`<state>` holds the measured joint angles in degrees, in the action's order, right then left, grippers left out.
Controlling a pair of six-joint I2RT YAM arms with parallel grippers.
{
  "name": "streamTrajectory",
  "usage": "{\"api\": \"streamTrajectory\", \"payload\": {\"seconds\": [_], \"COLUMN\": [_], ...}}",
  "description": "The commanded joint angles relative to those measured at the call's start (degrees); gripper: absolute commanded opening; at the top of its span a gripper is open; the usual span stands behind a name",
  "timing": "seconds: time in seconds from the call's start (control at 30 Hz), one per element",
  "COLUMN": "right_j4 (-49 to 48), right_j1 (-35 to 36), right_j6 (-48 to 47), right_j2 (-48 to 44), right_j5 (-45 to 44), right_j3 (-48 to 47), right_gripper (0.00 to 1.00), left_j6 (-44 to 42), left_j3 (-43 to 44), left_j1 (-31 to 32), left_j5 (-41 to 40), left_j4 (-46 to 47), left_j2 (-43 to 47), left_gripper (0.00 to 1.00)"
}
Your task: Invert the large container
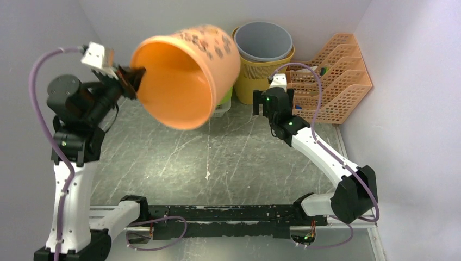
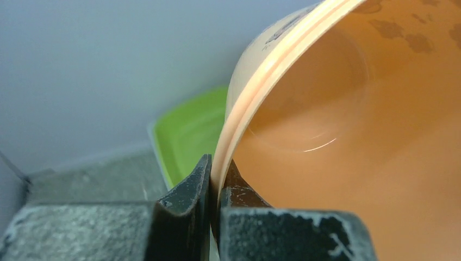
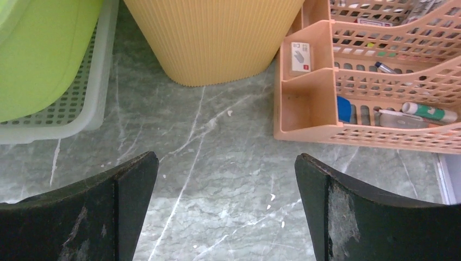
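My left fingers (image 2: 197, 187) are closed narrowly on the rim of the large orange container (image 2: 348, 119), one finger outside the wall and one inside, with the rim pinched between them. In the top view the container (image 1: 187, 76) hangs in the air off those fingers, clear of the surface (image 1: 217, 157), over its rear left part. It is tipped onto its side: the open mouth faces the near left and slightly up, and the base points toward the back wall. Dark blotchy markings show on its outer wall.

My right fingers (image 3: 130, 185) are spread wide and hold nothing, hovering well above the grey-green marbled surface.

Just beyond them stands a ribbed yellow bin (image 3: 217, 38); from above, a grey bin (image 1: 263, 41) sits nested inside it. To its left a green tub (image 3: 38, 54) rests in a white perforated basket (image 3: 81, 114). To its right a peach desk organizer (image 3: 304, 103) holds pens and small items against the right wall.
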<state>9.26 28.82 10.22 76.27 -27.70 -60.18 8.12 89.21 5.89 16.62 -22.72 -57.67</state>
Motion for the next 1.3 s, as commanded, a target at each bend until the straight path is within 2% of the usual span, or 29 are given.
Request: {"api": "streamTrajectory", "payload": {"seconds": [0.0, 0.2, 0.47, 0.67, 0.9, 1.1, 1.27], "right_j4": [2.3, 5.4, 8.9, 12.1, 13.1, 13.0, 12.8], "right_j1": [-0.3, -2.3, -3.0, -3.0, -3.0, -3.0, -3.0], "right_j6": [0.9, 0.2, 0.4, 0.4, 0.0, -0.6, -1.0], "right_j2": [-2.1, -1.8, -4.4, -5.6, -7.1, -7.5, -7.1], "right_j5": [-3.2, -8.8, -7.0, -3.6, -2.3, -1.7, -1.1], "right_j3": [-0.9, -5.7, -9.9, -11.9, -12.9, -12.1, -11.1], "right_gripper": [1.00, 1.00, 1.00, 0.97, 0.96, 0.96, 0.96], "left_j6": [1.3, -3.6, -4.8, -3.3, -1.0, 0.1, 1.8], "left_j3": [-10.1, -14.5, -14.4, -18.0, -23.8, -22.6, -21.8], "left_j1": [0.3, 0.3, 0.2, 0.3, 1.3, 9.4, 14.4], "left_j5": [10.6, 14.0, 9.4, 6.1, 2.7, -8.9, -12.3], "left_j4": [-3.8, -14.0, -24.8, -23.8, -18.0, -18.5, -16.9], "left_j2": [6.6, 9.1, 6.1, 3.5, -0.6, -6.9, -10.0], "left_gripper": [0.07, 0.07, 0.07, 0.07, 0.07, 0.07, 0.07]}}
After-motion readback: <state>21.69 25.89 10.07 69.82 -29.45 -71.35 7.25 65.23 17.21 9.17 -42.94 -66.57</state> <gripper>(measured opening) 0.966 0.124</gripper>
